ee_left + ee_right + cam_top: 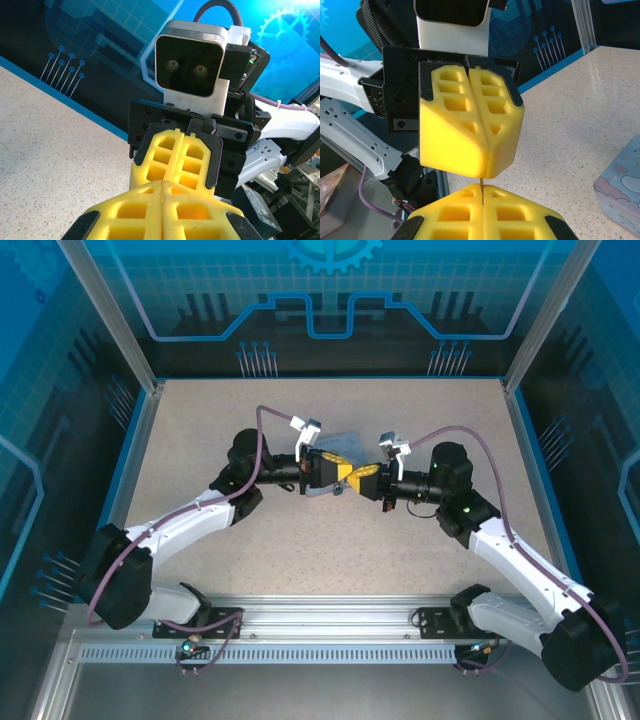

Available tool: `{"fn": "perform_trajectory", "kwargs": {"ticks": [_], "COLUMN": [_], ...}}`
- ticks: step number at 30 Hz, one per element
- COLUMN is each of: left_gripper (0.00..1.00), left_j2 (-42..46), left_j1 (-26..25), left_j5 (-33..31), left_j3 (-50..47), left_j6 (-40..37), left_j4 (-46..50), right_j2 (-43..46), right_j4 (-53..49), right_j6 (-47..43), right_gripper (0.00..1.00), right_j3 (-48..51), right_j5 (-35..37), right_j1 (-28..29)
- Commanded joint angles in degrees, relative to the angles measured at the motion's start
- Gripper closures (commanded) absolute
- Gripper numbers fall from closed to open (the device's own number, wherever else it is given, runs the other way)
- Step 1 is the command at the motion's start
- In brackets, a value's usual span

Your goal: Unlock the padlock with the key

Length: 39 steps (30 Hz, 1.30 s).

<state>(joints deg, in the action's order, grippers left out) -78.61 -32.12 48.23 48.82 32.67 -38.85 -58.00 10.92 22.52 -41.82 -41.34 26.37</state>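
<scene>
Left tool point(345, 476) and right tool point(362, 480), both pinched shut, meet tip to tip over the bench point(200, 440), just beside the blue tin point(345, 443). Where the padlock sits I cannot tell, the key perhaps between those tips; a handover seems underway, unfinished.

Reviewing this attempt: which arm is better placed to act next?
Right, tentatively: both grippers shut, tip to tip; what may be the key, thin and dark, runs from the right gripper into the left gripper.
</scene>
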Motion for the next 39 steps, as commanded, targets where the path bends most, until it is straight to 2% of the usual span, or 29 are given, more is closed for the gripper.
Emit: {"fn": "perform_trajectory", "kwargs": {"ticks": [1,4,7,12,21,24,27,31,39], "left_gripper": [0.92,0.92,0.86,0.86,1.00,1.00,1.00,1.00,1.00], "left_j2": [0.30,0.37,0.27,0.30,0.38,0.77,1.64,3.05,2.73], "left_j1": [-0.88,-0.89,-0.89,-0.97,-0.98,-1.00,-0.99,-1.41,-4.02], "left_j5": [1.47,1.43,1.48,1.39,0.85,-0.42,-3.92,-10.60,-20.25], "left_j3": [1.38,1.44,1.41,1.28,1.47,1.57,1.35,0.18,-1.99], "left_j6": [-1.88,-2.14,-2.25,-2.34,-2.74,-2.77,-2.31,0.22,5.75], "left_j4": [0.68,0.79,0.86,0.88,1.36,1.58,1.42,-2.91,-17.15], "right_j2": [-0.27,-0.30,-0.41,-0.54,-0.71,-0.21,1.98,6.36,5.64], "right_j4": [0.42,0.36,0.25,0.16,-0.55,-1.00,1.78,12.08,31.28], "right_j6": [0.84,0.86,1.10,1.21,1.13,1.21,3.04,8.58,18.85], "right_gripper": [0.99,0.99,0.99,0.99,0.97,0.90,0.77,0.56,0.35], "right_j3": [-1.36,-1.33,-1.33,-1.27,-1.59,-1.30,1.19,6.63,11.06], "right_j5": [2.43,2.67,2.89,2.96,2.32,2.10,1.02,-0.45,-0.99], "right_j1": [0.52,0.48,0.31,0.18,0.17,-0.21,-1.68,-4.64,-6.95]}}
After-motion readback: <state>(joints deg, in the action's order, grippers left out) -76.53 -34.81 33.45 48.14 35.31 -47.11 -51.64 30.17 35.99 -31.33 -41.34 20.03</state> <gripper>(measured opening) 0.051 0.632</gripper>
